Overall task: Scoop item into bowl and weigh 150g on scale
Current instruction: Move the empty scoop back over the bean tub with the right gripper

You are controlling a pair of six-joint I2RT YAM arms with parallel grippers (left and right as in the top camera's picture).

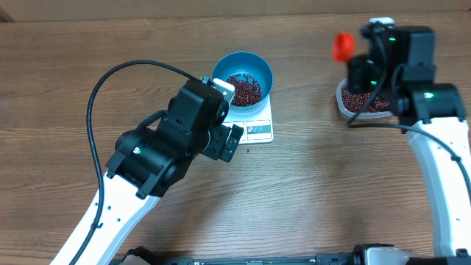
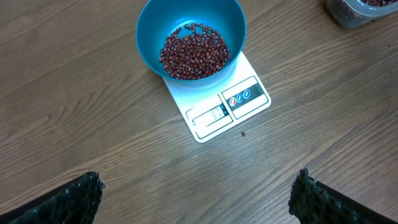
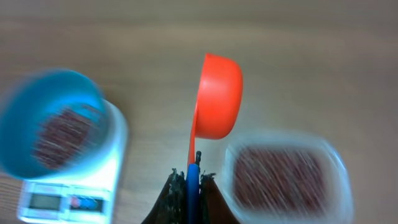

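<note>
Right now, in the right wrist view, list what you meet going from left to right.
blue bowl -> red scoop -> clear tub. The scale sits under the bowl and overlaps it, so it is left out of the order.

You have the bowl (image 2: 152, 28) on the scale (image 2: 205, 93), beans (image 2: 194, 53) in it. Well to its right sits the tub (image 1: 344, 104), the scoop (image 3: 219, 96) near its left edge.
</note>
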